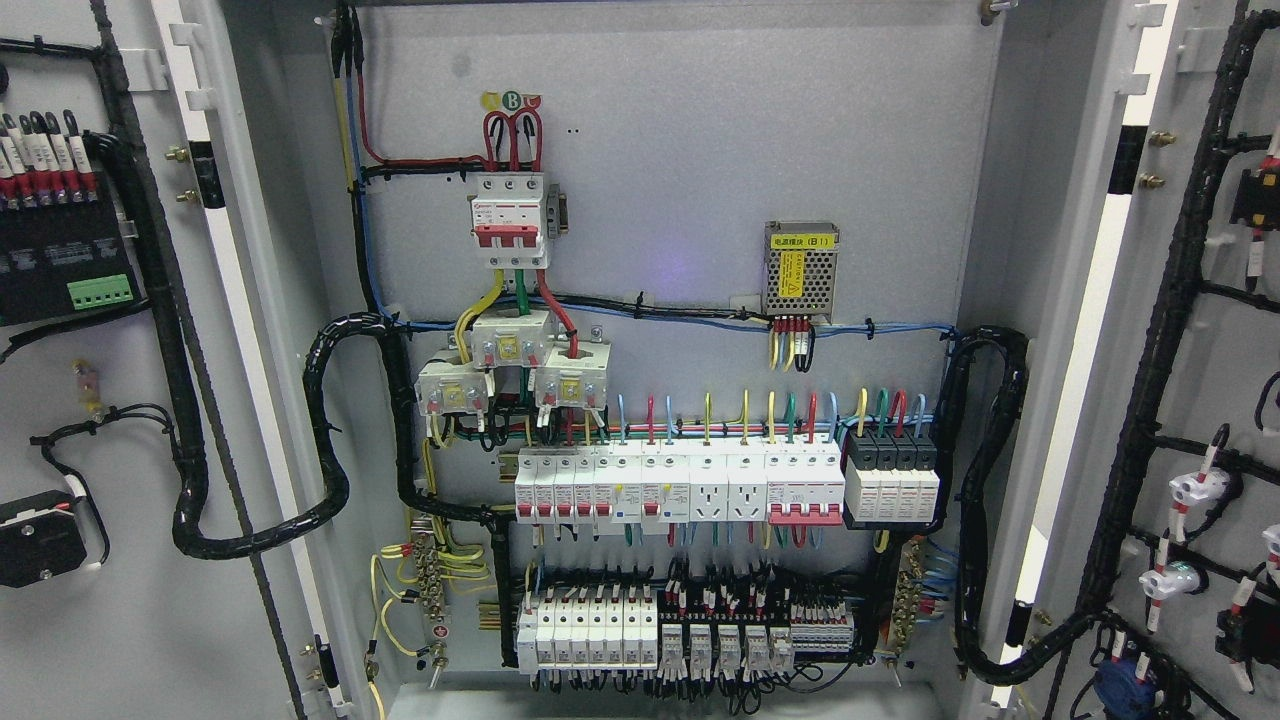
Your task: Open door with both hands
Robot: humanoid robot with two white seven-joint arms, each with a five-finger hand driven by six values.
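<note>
I see neither hand; their state I cannot tell. Both doors, left door and right door, stand open; a blind reach could snag the cable loom.

Both grey doors swung fully open: left door at left, right door at right, inner faces shown, black cable looms attached.

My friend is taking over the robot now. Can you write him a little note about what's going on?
Hands: neither the left hand nor the right hand is in view.
Doors: the grey metal left door and grey metal right door both stand swung wide, wiring on their inner faces.
Cabinet: the grey back panel with white breakers is fully exposed.
Done: opening looks complete.
Left: nothing visible; check where the arms are.
</note>
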